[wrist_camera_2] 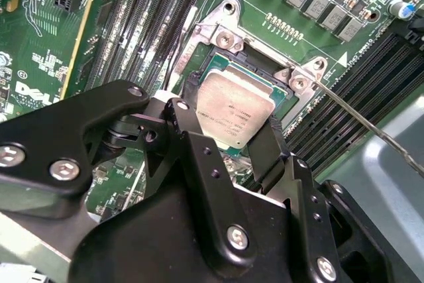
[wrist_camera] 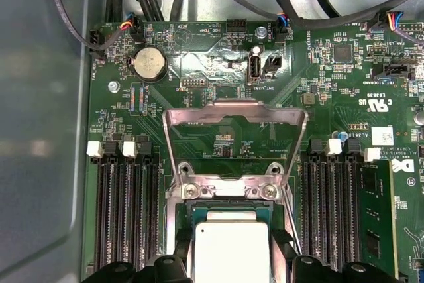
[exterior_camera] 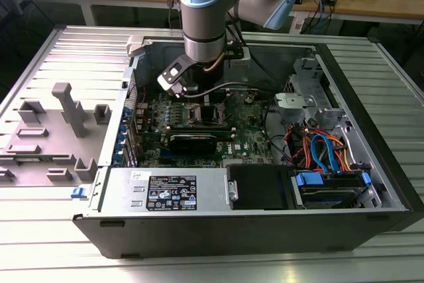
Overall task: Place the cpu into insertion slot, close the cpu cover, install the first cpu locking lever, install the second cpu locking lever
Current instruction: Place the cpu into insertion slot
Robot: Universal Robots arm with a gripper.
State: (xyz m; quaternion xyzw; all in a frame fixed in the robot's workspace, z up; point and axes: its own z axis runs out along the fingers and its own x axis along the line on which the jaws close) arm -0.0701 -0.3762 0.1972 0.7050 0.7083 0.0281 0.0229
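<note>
Silver-grey square cpu [wrist_camera_2: 235,112] over the dark, metal-rimmed insertion slot [wrist_camera_2: 255,54], black jaws clamped on its two sides, first wrist view adds the thin silvery cpu cover [wrist_camera: 235,111] standing raised beyond it

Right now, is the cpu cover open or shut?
Open. In the first wrist view the cpu cover stands raised off the insertion slot, motherboard visible through its window, and the cpu lies uncovered.

The cpu [wrist_camera_2: 235,114] sits between my fingers [wrist_camera_2: 268,150], right over the insertion slot [wrist_camera: 225,191]. The cpu cover [wrist_camera: 235,107] stands up open at one edge. Memory slots [wrist_camera: 126,210] lie on both sides.
</note>
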